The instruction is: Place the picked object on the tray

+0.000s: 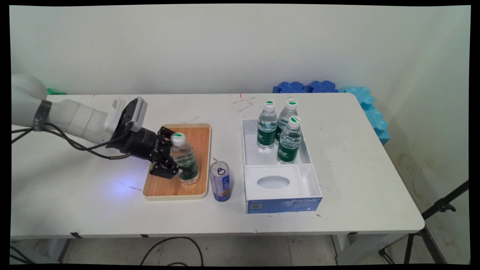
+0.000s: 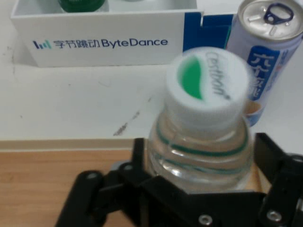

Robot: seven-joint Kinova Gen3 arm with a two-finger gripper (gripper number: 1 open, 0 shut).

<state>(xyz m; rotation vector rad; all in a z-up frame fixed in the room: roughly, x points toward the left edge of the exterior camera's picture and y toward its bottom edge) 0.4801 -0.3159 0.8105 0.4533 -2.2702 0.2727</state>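
Pincer point(image 2: 199, 163) clamps a water bottle point(image 1: 183, 159) on the tray point(image 1: 200, 137); only the hand view shows ByteDance lettering

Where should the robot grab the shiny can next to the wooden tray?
Probably around its round middle, coming from the near side. The can stands upright on the table, with the tray close on one side and the white box on the other. Its flat top offers little to pinch.
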